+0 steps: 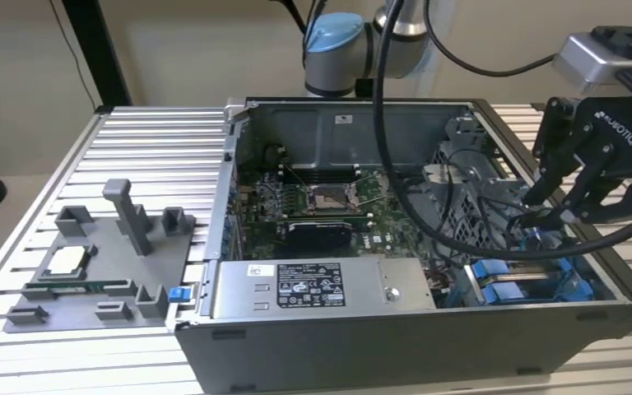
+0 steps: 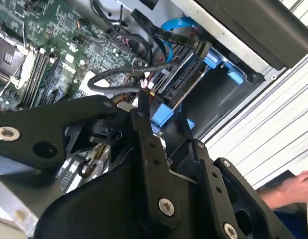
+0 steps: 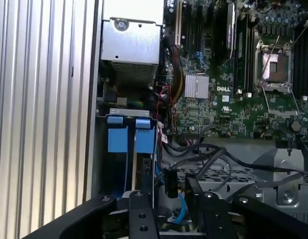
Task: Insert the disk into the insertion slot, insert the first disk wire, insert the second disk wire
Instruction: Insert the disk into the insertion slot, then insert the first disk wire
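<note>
The disk sits edge-on in the insertion slot (image 3: 128,112) at the case's front corner, on the exterior view's right. Its blue carrier tabs (image 3: 126,140) (image 1: 503,280) stick up from the bay. The dark body of the disk (image 2: 187,82) lies between blue rails. A black connector (image 2: 201,50) on a black cable (image 2: 176,24) rests at the disk's end. Whether it is seated I cannot tell. My gripper (image 1: 546,218) hangs just above the bay among loose black cables. In the first wrist view that connector (image 3: 168,183) lies just beyond the gripper (image 3: 168,204).
The grey labelled power-supply box (image 1: 316,288) lies along the case's near wall, with the motherboard (image 1: 316,206) behind it. Black cables (image 1: 448,234) loop across the case towards the bay. A grey fixture (image 1: 96,271) with parts sits on the slatted table. A person's hand (image 2: 295,186) is outside the case.
</note>
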`<action>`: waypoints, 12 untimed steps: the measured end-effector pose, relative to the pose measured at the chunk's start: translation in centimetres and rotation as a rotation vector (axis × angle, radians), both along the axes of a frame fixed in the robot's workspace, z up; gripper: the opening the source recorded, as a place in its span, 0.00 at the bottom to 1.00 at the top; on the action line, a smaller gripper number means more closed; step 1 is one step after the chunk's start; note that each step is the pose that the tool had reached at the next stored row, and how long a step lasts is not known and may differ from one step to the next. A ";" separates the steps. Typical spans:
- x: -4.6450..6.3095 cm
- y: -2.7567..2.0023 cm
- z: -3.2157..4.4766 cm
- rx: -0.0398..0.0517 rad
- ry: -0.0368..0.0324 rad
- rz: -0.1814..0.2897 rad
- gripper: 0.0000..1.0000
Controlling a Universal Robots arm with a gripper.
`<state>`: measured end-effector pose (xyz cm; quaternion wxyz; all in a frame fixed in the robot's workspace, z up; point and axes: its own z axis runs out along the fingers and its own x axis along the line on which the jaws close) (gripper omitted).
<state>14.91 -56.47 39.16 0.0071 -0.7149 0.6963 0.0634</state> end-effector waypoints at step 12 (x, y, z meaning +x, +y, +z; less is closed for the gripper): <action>-2.0 0.23 -0.30 -0.0757 -0.1002 -0.001 1.00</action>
